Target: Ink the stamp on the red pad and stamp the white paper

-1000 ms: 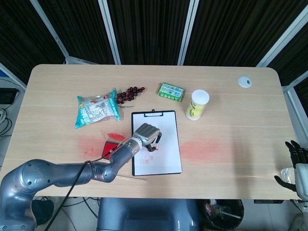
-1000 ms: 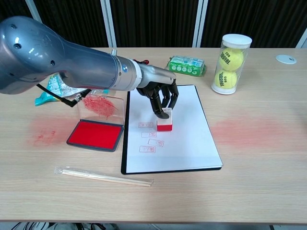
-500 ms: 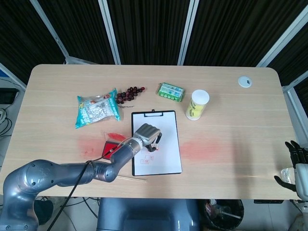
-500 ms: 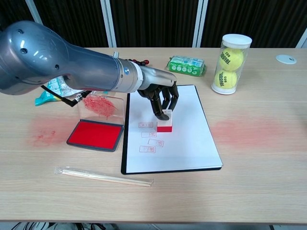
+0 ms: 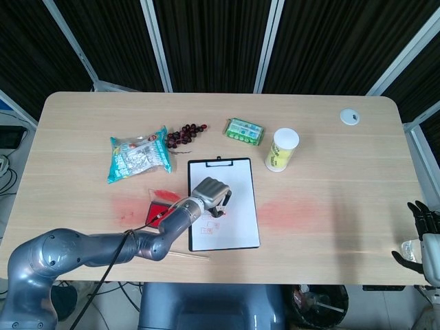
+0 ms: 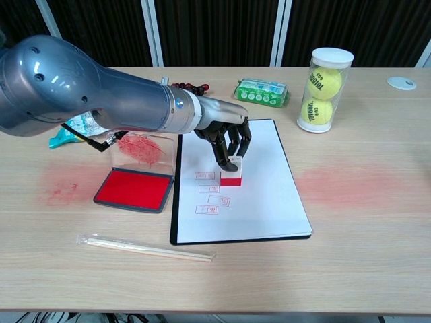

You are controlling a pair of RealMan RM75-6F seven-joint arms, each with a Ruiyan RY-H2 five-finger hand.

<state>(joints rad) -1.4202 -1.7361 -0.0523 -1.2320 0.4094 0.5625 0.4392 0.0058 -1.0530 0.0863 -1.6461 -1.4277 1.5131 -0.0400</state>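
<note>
The worktop (image 6: 377, 222) filled both views, with a faint reddish smear right of centre in the chest view. On it, at centre frame, the white paper (image 6: 259, 195) lay on a black clipboard and already carried several small red rectangular imprints (image 6: 209, 199) in its left half, so at least part of the stamping appeared done. The left arm entered from the left edge of the frame, and the left hand (image 6: 225, 134) reached down over the paper with its fingers closed around the white top of the stamp (image 6: 231, 172). The stamp stood upright with its red base on or just above the sheet, right of the imprints; contact could not be settled from either view. To the lower left of the paper, the red pad (image 6: 135, 189) lay open with its clear lid raised behind it, apparently done with for this impression. By this reading the moment fell within the pressing step, with lifting the stamp clear left to do. The right hand (image 5: 423, 237) sat at the lower right edge of the head view, well apart from the task objects, holding nothing, its fingers apart.
</note>
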